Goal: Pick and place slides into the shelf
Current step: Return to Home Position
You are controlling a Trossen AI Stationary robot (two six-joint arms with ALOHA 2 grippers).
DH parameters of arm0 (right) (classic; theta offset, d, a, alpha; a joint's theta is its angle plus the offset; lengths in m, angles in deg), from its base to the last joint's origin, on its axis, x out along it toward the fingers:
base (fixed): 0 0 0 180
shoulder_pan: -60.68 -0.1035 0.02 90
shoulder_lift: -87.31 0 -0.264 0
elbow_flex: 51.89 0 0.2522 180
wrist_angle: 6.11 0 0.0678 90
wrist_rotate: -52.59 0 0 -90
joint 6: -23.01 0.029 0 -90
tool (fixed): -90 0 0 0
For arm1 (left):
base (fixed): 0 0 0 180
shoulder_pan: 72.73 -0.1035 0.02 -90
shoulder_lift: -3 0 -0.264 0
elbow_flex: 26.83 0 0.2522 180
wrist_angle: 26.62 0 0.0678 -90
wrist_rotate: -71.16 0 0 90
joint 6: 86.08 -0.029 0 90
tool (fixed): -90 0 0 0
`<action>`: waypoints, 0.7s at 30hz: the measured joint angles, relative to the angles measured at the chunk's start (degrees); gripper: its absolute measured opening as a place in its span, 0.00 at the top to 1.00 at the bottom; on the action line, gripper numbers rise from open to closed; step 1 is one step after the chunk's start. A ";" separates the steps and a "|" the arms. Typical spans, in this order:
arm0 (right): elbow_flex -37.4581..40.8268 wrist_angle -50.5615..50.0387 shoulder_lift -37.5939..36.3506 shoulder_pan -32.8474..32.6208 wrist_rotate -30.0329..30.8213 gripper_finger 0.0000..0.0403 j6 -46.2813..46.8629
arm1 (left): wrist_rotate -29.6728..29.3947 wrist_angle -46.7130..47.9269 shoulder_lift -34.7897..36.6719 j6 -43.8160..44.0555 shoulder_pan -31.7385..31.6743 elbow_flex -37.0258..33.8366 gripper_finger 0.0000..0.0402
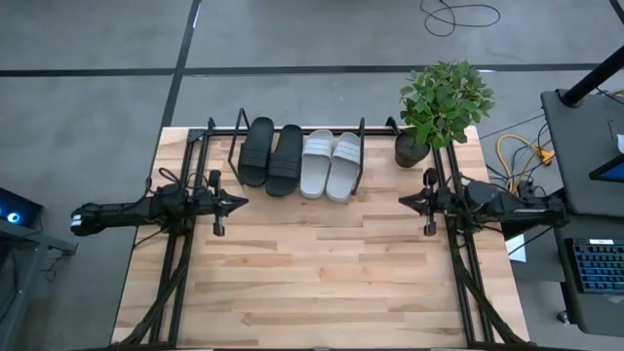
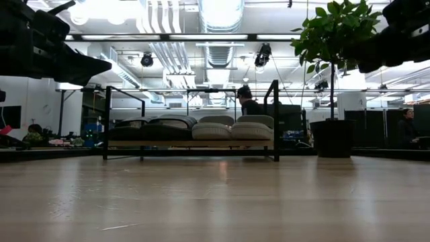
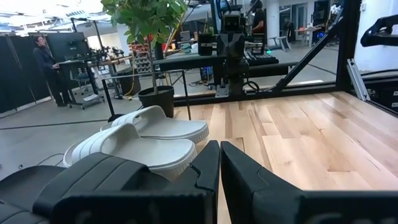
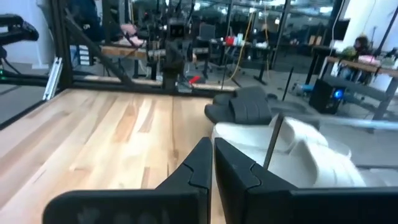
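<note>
The slides (image 1: 317, 164) fill the shelf (image 1: 363, 144) at the table's (image 1: 322, 278) far edge. My left gripper (image 1: 237, 203) and right gripper (image 1: 408, 202) hover closed and empty, since I judge nothing remains.

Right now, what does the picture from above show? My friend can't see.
Four slides, two black and two light grey, sit together on the shelf at the far edge of the table. The left gripper and right gripper hover empty nearby, a potted plant beside the shelf.

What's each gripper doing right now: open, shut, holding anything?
Left gripper: shut, holding nothing, over the table's left side.
Right gripper: shut, holding nothing, over the table's right side.
</note>
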 joint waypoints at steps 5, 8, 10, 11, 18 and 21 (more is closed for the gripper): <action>2.39 -0.23 -0.65 0.02 -0.76 0.98 2.75 | 0.08 0.00 -0.05 0.00 -0.02 0.00 1.00; 3.99 0.65 -0.92 0.00 -1.72 0.98 4.56 | 0.20 -0.01 -0.01 0.00 0.00 0.00 1.00; 4.20 1.71 -0.71 0.00 -3.29 0.98 4.63 | 0.22 0.00 0.05 -0.01 -0.02 0.00 1.00; 4.37 1.75 -0.78 0.00 -3.64 0.98 4.68 | 0.28 -0.06 0.09 -0.02 -0.02 0.00 1.00; 6.95 8.63 -0.54 0.00 -4.33 0.98 4.24 | 0.26 -0.67 0.14 -0.02 -0.04 -0.01 1.00; 6.93 8.57 0.94 0.00 -4.46 0.98 4.26 | 0.25 -0.75 0.04 -0.02 -0.04 -0.02 1.00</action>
